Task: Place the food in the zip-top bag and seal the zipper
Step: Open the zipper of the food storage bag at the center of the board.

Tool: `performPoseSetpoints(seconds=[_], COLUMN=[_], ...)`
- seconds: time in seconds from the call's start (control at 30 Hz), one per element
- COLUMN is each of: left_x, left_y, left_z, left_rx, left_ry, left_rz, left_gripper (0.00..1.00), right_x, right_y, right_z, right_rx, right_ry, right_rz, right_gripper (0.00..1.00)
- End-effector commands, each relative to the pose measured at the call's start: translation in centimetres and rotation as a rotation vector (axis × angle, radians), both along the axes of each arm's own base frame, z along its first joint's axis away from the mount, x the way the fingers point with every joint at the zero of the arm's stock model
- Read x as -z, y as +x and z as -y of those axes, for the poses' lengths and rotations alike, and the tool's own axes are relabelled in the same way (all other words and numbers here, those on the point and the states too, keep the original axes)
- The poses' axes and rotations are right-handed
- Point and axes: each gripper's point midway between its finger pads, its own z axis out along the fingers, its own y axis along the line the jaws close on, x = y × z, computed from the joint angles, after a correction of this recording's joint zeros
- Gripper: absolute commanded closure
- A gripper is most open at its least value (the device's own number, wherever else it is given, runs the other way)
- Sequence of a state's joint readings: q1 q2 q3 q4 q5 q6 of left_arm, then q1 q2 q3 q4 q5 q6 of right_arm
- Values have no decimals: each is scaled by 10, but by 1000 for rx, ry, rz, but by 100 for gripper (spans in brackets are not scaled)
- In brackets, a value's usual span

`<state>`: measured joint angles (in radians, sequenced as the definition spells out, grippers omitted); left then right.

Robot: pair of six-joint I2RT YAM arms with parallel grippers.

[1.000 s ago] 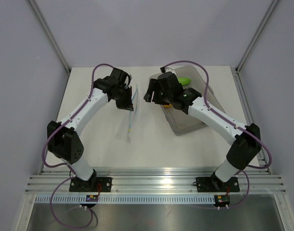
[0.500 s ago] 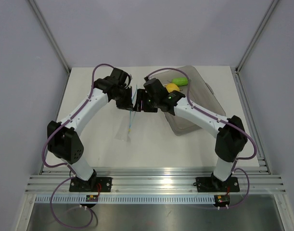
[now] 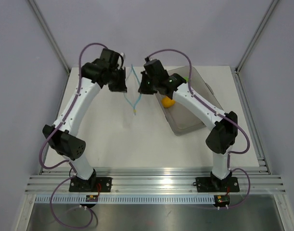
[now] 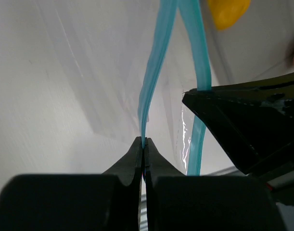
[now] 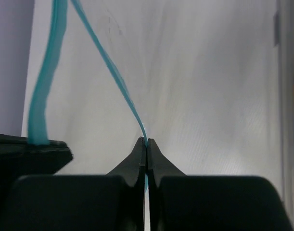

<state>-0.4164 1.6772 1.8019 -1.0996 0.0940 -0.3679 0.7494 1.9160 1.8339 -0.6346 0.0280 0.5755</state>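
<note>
The zip-top bag [image 3: 133,96] hangs above the table between both grippers, its mouth pulled apart. My left gripper [image 3: 124,88] is shut on one light blue strip of the zipper [image 4: 151,82]. My right gripper [image 3: 142,89] is shut on the other strip of the zipper [image 5: 119,84]. In the left wrist view the right gripper's black fingers [image 4: 243,120] pinch the second strip. Of the food, a yellow piece [image 3: 167,102] lies in the grey tray [image 3: 195,118], and a bit of green [image 3: 185,79] shows behind the right arm. The bag looks empty.
The translucent grey tray lies at the back right, partly under the right arm. Grey walls [image 3: 41,57] close in the table on the left, back and right. An aluminium rail [image 3: 151,183] runs along the near edge by the arm bases.
My right gripper left the tray, went left to the bag and shut on the zipper's free strip. My left arm rose toward the back and the bag's mouth spread open.
</note>
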Motion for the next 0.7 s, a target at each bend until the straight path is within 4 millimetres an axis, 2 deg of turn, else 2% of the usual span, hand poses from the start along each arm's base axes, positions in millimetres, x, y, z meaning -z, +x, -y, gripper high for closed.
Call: performPoseSetpoints(seconds=[0.0, 0.03, 0.1, 0.13, 0.17, 0.2, 0.23, 0.27, 0.3, 0.4, 0.43, 0.47, 0.5, 0.6, 0.63, 0.67], left_x=[-95, -120, -154, -165, -164, -142, -133, -114, -69, -13, 8, 17, 17, -3, -19, -22], left_y=[26, 26, 21, 13, 9, 9, 4, 6, 0, -12, -17, -17, -16, -9, -4, -5], left_z=[-32, -34, -29, -28, -27, -27, -29, -28, -29, -28, -30, -32, -31, -24, -22, -25], left_rx=[-41, -35, -10, 2, 7, 10, 7, 6, 14, 38, 37, 31, 27, 26, 24, 17], left_ry=[37, 24, -44, -71, -75, -54, -44, -30, 7, 50, 77, 101, 107, 67, 52, 68], left_rz=[241, 304, 408, 433, 427, 372, 355, 321, 213, 85, 33, 9, 8, 60, 98, 93], left_gripper=[100, 100, 100, 100, 100, 100, 100, 100, 100, 100, 100, 100, 100, 100, 100, 100], right_x=[-133, -145, -162, -159, -154, -135, -122, -113, -79, -31, -23, -18, -14, -10, -11, -10], right_y=[39, 39, 38, 38, 39, 38, 37, 35, 30, 18, 15, 13, 10, 9, 10, 10], right_z=[22, 23, 25, 26, 28, 32, 34, 35, 38, 43, 44, 43, 42, 43, 44, 43], right_rx=[63, 62, 64, 71, 80, 94, 102, 111, 109, 116, 112, 113, 103, 100, 104, 101], right_ry=[69, 76, 93, 90, 83, 64, 48, 51, 7, -42, -42, -37, -32, -41, -41, -39], right_rz=[308, 331, 362, 358, 354, 331, 312, 294, 233, 130, 114, 100, 90, 84, 84, 80], right_gripper=[100, 100, 100, 100, 100, 100, 100, 100, 100, 100, 100, 100, 100, 100, 100, 100])
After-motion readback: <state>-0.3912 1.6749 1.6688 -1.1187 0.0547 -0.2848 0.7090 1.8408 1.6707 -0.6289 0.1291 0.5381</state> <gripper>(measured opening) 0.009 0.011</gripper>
